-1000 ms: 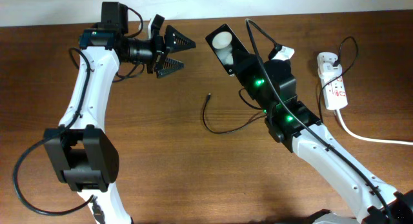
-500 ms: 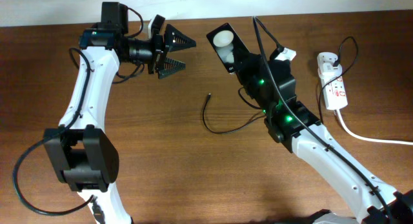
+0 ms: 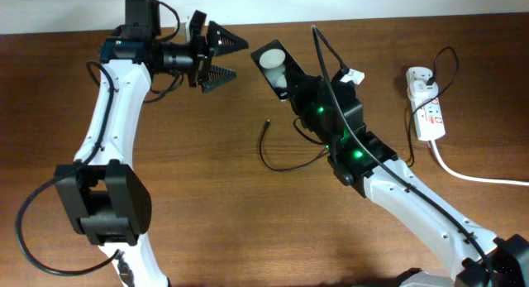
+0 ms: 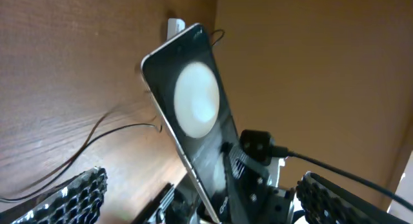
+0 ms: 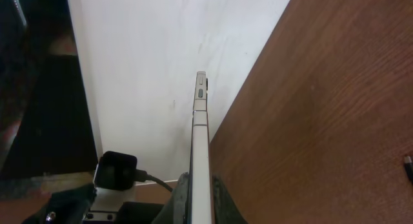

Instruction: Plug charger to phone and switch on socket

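Observation:
My right gripper [image 3: 296,82] is shut on the lower end of the phone [image 3: 275,60] and holds it tilted above the table at the back middle. In the right wrist view the phone [image 5: 201,137] is edge-on between the fingers [image 5: 200,201]. My left gripper [image 3: 221,58] is open and empty, just left of the phone and apart from it. In the left wrist view the phone [image 4: 192,108] fills the gap ahead of the fingers [image 4: 205,201]. The charger [image 3: 278,161] lies loose on the table, its tip [image 3: 267,121] below the phone. The socket [image 3: 426,109] lies at the far right.
The socket's thick white cord [image 3: 467,175] runs off to the right edge. A thin black cable [image 3: 446,59] loops beside the socket. A white wall [image 5: 148,62] runs along the table's back edge. The charger also shows in the left wrist view [image 4: 97,130].
My right arm has carried the phone left and slightly toward the front, closer to my left gripper. The left gripper has shifted slightly toward the back and turned. The charger has not moved.

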Robot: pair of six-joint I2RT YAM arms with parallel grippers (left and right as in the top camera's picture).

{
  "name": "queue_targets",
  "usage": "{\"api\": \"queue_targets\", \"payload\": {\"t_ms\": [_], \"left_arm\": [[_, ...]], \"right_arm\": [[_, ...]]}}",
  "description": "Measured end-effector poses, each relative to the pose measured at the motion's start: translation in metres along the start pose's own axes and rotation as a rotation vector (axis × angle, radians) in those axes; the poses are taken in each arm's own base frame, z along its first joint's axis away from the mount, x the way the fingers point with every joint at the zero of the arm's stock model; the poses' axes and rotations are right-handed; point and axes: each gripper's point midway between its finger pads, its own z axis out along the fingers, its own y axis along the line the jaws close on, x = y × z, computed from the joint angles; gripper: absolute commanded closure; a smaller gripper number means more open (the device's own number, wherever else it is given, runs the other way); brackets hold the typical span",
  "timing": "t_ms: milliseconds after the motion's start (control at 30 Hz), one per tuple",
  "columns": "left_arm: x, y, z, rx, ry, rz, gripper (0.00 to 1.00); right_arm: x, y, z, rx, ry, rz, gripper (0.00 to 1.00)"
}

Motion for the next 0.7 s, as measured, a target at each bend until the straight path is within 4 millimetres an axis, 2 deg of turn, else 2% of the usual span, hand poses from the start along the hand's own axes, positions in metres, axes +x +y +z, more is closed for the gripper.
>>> {"api": "queue_targets", "payload": {"t_ms": [133,300,400,533,700], "left_arm": [[-0.01,0.004,0.004,0.019,-0.004,-0.047,0.0],[-0.017,0.027,0.018,0.054,0.048,-0.148,0.0],[-0.017,0.031,0.022,0.089,0.083,-0.179,0.02],[-0.011,0.022,0.021,0.149,0.136,-0.191,0.02],[-0.007,0.016,0.02,0.182,0.168,-0.201,0.05]], "right_arm": [[0.001,0.0,0.0,-0.001,0.004,0.012,0.96],[0.005,0.009,0.0,-0.037,0.031,0.018,0.96],[0.006,0.008,0.0,-0.033,0.032,0.023,0.96],[0.012,0.009,-0.001,-0.034,0.038,0.055,0.96],[0.037,0.012,-0.006,-0.032,-0.017,0.079,0.96]]}}
